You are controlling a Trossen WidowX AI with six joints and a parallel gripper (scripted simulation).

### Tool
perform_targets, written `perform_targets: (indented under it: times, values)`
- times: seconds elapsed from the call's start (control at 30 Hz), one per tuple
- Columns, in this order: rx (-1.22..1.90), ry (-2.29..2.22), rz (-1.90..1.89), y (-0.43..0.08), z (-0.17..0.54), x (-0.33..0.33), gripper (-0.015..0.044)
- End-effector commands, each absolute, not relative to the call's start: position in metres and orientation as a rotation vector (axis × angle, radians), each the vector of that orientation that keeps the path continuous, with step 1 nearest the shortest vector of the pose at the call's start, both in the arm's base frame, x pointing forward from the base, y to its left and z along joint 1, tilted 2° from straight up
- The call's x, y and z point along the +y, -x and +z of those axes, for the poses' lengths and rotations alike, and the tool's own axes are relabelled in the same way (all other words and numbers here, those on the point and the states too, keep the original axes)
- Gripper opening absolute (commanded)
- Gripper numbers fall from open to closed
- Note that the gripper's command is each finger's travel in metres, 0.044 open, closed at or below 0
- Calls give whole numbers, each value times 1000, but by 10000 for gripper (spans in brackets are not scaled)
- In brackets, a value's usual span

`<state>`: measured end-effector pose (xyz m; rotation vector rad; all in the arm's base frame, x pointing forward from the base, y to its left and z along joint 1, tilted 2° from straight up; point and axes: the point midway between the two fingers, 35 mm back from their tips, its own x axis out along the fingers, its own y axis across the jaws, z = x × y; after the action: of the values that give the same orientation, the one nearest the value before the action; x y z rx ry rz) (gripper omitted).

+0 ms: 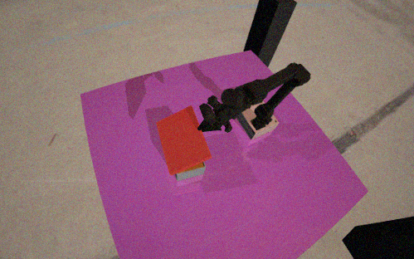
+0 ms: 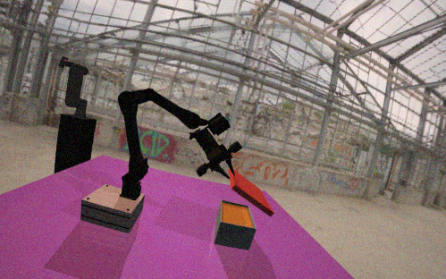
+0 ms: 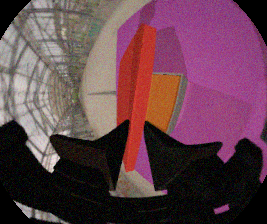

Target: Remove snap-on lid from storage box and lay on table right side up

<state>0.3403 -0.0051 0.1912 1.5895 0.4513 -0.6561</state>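
Note:
The red lid point(image 1: 184, 141) point(image 2: 252, 194) point(image 3: 142, 85) is in the air above and beyond the box, tilted, with its far edge lower than the edge at the fingers. My gripper point(image 1: 201, 128) point(image 2: 231, 176) point(image 3: 136, 123) is shut on the lid's near edge. The grey storage box point(image 1: 191, 173) point(image 2: 235, 236) point(image 3: 179, 107) stands upright on the magenta table point(image 1: 151, 216) point(image 2: 176, 255) point(image 3: 219, 50), open at the top, with an orange inside. The lid and box are apart. In the top view the lid hides most of the box.
The arm's base block point(image 1: 265, 132) point(image 2: 111, 210) stands on the table, to the left of the box in the exterior view. A black pedestal point(image 1: 267, 31) point(image 2: 75, 143) with another dark device on it stands beyond the table's edge. Another black block point(image 1: 396, 237) shows at the lower right in the top view.

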Motion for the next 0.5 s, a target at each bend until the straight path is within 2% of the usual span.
perform_targets:
  times: [0.0,0.47]
  values:
    - [441,-1590,-646,-338,190,-13,0]
    - [441,-1588,-647,-332,189,-40,0]
